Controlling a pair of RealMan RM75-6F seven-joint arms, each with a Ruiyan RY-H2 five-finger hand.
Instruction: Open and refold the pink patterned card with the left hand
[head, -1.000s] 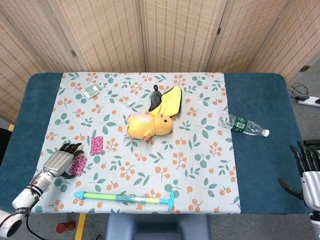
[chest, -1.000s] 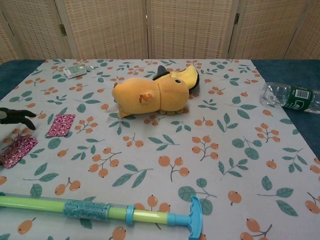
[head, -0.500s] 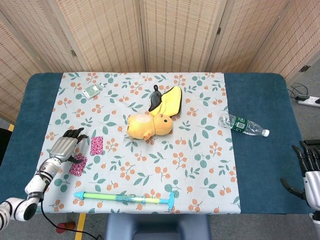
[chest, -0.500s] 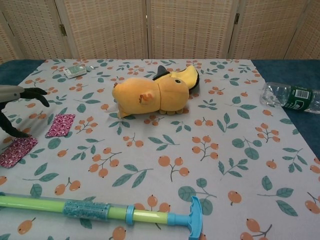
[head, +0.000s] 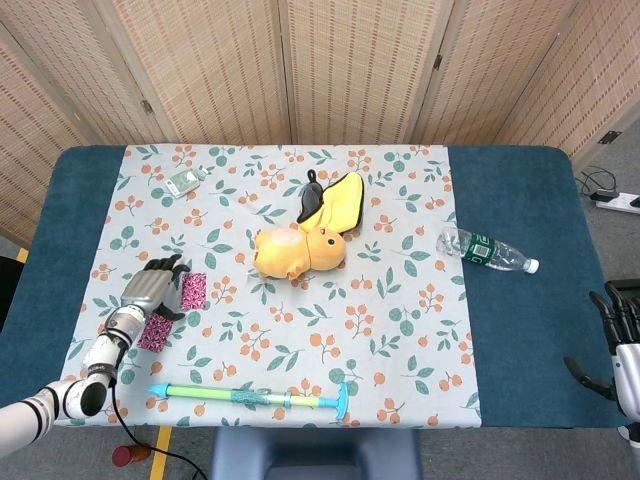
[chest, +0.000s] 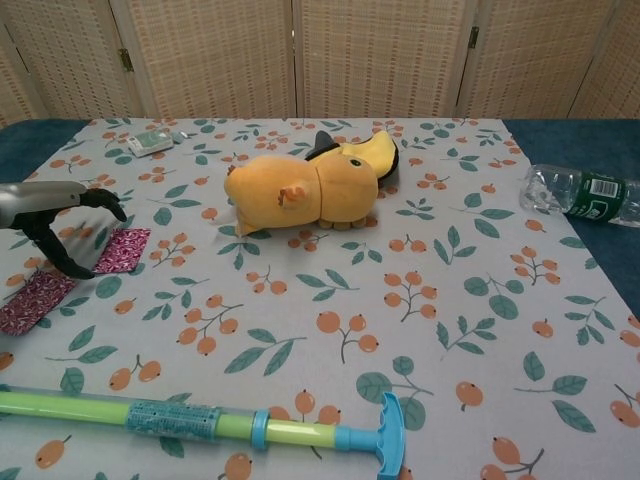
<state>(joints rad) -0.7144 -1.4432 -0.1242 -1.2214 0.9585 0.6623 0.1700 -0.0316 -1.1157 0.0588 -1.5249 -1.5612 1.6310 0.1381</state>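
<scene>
Two pink patterned pieces lie flat at the cloth's left side: one pink card (head: 193, 290) (chest: 122, 250) further in, another pink piece (head: 155, 331) (chest: 34, 301) nearer the front edge. My left hand (head: 153, 285) (chest: 52, 212) hovers between them with its fingers spread and curved downward, holding nothing. Its dark fingertips (chest: 108, 205) reach over the near edge of the further card. My right hand (head: 620, 345) hangs off the table's right edge, fingers apart and empty. It does not show in the chest view.
A yellow plush duck (head: 300, 245) lies mid-table, with a plastic bottle (head: 485, 250) on the blue surface to its right. A green-and-blue toy stick (head: 250, 397) runs along the front edge. A small green packet (head: 184, 181) sits at the back left.
My left hand has shifted off the nearer pink piece and moved inward toward the further card, uncovering that piece. My right hand has barely moved at the table's edge.
</scene>
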